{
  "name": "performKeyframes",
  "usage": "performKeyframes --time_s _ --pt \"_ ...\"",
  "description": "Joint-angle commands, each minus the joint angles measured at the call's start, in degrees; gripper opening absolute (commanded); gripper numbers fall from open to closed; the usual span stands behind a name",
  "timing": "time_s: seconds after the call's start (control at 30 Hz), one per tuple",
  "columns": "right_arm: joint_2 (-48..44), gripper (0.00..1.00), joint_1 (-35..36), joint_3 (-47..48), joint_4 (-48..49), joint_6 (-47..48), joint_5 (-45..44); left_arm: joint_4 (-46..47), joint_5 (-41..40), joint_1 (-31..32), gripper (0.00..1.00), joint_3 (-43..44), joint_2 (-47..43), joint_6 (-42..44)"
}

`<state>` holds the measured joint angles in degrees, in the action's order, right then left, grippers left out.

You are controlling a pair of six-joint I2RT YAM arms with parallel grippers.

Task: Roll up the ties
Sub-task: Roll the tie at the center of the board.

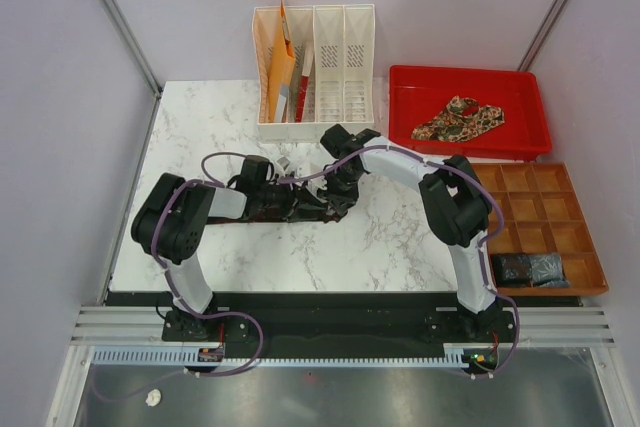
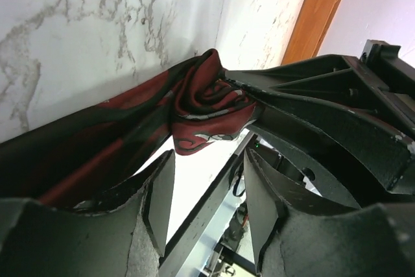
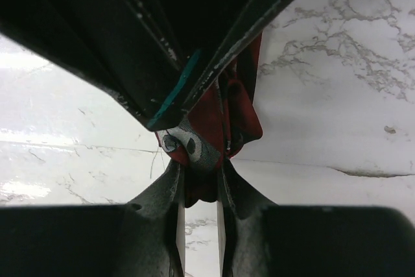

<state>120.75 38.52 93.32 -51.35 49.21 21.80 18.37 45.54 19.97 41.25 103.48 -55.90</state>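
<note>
So you are partway through the red tie (image 2: 207, 105). One end is wound into a small, loose coil, and the rest trails unrolled along the worktop (image 1: 220, 127), past the side of your left tool (image 2: 206, 189). Your right tool (image 3: 201, 172) is clamped on that coil, which sits squarely between its fingers. Your left tool has its jaws apart with nothing in them, and the coil sits just ahead of its tips, clear of them. As I judge it, you have yet to finish winding this tie and then roll the paisley tie (image 1: 458, 119), which lies unrolled in the tray (image 1: 410, 82), well beyond your right tool. A dark bundle (image 1: 530, 269) in the box (image 1: 600, 285) may be a rolled tie, but I cannot tell.
</note>
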Motion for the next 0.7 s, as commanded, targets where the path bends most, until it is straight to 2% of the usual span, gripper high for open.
performKeyframes --time_s 0.0,0.2,0.37,0.5,0.53,0.63,0.67 --pt "1.7 0.0 0.1 1.2 -0.3 -6.1 -1.9 3.2 -1.2 0.7 0.53 2.1 0.0 -3.7" --pt "1.0 0.0 0.2 0.2 1.3 -9.2 -1.1 4.1 -2.9 2.8 0.53 4.4 2.2 -4.5" --pt "0.2 0.0 0.4 -0.2 2.1 -9.8 -0.4 4.0 -3.8 3.6 0.48 6.4 4.4 -4.8" --pt "-0.2 0.0 0.4 -0.2 2.6 -9.8 0.7 -2.5 -5.8 3.7 0.3 8.3 6.1 -1.9" --pt "-0.7 0.0 0.4 -0.4 2.6 -9.6 1.0 -3.1 -6.2 3.5 0.21 8.1 6.6 -1.5" --pt "-2.6 0.21 -0.1 -2.5 4.1 -9.3 4.2 -6.5 -7.3 3.2 0.03 7.7 7.3 1.0" --pt "-3.4 0.36 -1.4 -3.5 5.2 -9.7 5.5 -7.5 -7.2 3.1 0.02 7.5 7.6 2.1"
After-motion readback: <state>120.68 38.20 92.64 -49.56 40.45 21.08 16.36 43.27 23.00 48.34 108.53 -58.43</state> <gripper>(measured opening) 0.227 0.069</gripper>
